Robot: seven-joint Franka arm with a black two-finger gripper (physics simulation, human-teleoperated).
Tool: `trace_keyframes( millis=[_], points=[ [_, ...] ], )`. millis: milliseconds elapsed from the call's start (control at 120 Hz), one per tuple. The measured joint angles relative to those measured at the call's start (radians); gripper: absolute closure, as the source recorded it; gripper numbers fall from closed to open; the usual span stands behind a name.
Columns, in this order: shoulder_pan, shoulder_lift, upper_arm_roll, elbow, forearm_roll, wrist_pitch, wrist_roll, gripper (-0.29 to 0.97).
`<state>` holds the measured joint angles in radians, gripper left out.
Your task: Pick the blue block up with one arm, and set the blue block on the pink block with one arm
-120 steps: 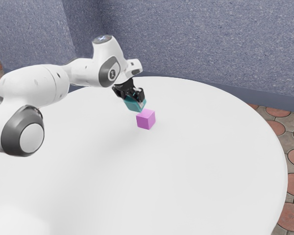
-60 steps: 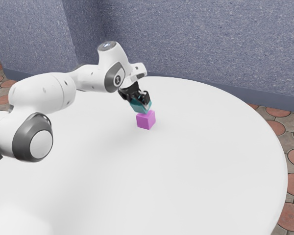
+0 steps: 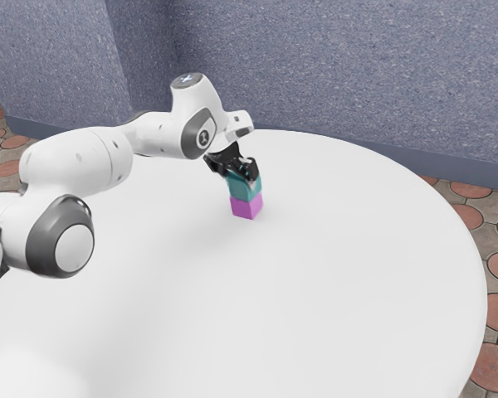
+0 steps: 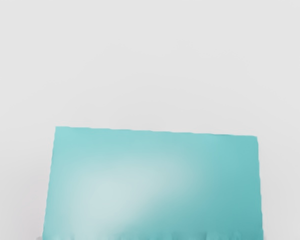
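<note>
The blue block, teal in colour, rests squarely on top of the pink block near the middle of the round white table. My black gripper comes down on it from above and is shut on the blue block, a finger on each side. In the wrist view the blue block sits large and close just under my hand, with white tabletop beyond it; the pink block is hidden beneath it.
The white arm reaches in from the exterior view's left, low over the table. A blue-grey wall stands behind the table, and a tiled floor shows past its right edge.
My hand has carried the blue block toward the exterior view's right and down, from tilted beside the pink block to level on top of it.
</note>
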<state>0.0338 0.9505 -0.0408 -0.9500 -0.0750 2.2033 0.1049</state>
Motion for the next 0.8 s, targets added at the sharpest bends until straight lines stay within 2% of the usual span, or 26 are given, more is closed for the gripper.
trace_keyframes(
  millis=[133, 242, 392, 458, 517, 667, 717, 800],
  points=[
    [0.000, -0.017, 0.001, -0.010, 0.000, -0.003, 0.004, 0.17],
    [-0.002, -0.099, 0.002, -0.121, -0.002, -0.001, 0.006, 0.15],
    [-0.009, -0.158, 0.002, -0.171, -0.001, -0.001, 0.010, 0.13],
    [0.006, -0.296, 0.001, -0.353, -0.004, -0.001, 0.010, 0.12],
    [0.026, -0.461, -0.001, -0.533, -0.006, -0.015, 0.011, 0.11],
    [0.089, -0.813, -0.002, -0.799, -0.029, -0.132, 0.012, 0.08],
    [0.107, -0.888, 0.002, -0.850, -0.036, -0.178, 0.013, 0.07],
    [0.125, -0.952, 0.012, -0.875, -0.044, -0.248, 0.017, 0.07]
  ],
)
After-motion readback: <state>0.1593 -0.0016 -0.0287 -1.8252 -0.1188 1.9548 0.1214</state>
